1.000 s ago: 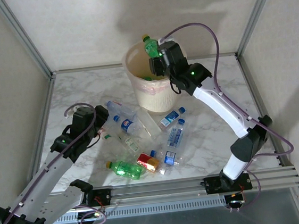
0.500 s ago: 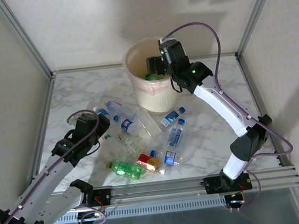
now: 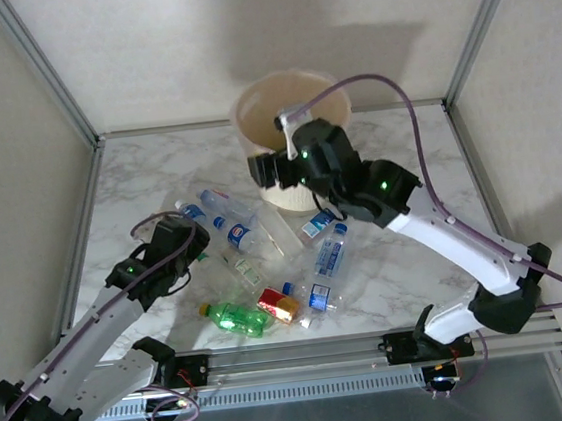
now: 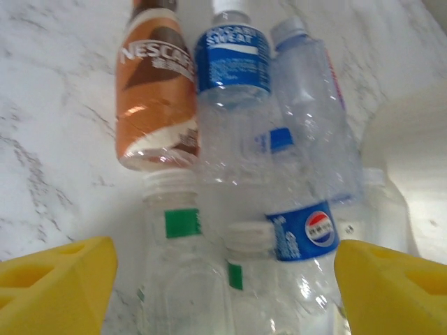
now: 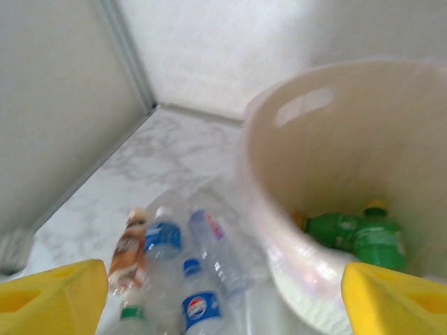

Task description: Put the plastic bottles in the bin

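With 2 green bottles [image 5: 355, 234] in the bin [image 3: 248, 113] at upper centre and the right claw [image 5: 223, 294] spread, empty, by its rim, the spread left claw [image 4: 223, 286] hovers over bottles [image 4: 232, 63] at centre left of the desk [image 3: 156, 173], likely needing to drop and pinch 1.

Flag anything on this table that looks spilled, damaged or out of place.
Nothing looks spilled or broken. The plastic bottles lie on their sides in a loose, overlapping heap on the table, and green bottles lie inside the bin.
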Action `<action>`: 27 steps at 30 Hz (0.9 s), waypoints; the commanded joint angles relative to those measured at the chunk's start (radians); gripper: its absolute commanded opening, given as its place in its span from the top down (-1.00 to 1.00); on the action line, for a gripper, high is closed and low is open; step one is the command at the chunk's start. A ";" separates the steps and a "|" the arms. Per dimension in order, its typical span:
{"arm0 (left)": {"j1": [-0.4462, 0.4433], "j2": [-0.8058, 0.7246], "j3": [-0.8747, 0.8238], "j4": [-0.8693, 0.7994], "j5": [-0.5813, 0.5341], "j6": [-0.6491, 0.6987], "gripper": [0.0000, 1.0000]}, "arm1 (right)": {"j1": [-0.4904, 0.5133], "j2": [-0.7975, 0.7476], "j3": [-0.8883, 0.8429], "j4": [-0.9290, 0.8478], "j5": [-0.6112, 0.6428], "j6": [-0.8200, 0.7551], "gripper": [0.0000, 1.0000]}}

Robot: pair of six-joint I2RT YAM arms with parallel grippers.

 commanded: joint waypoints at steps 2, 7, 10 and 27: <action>0.099 0.057 -0.022 0.043 -0.043 0.010 -0.64 | 0.077 -0.047 -0.158 0.011 0.057 0.096 -0.73; 0.236 0.155 -0.039 0.146 0.023 0.078 -0.62 | 0.118 -0.096 -0.336 0.042 0.051 0.206 -0.72; 0.293 0.225 -0.038 0.207 0.070 0.103 -0.59 | 0.128 -0.114 -0.406 0.054 0.043 0.253 -0.71; 0.317 0.481 0.025 0.304 0.060 0.144 -0.58 | 0.141 -0.125 -0.496 0.086 0.042 0.318 -0.67</action>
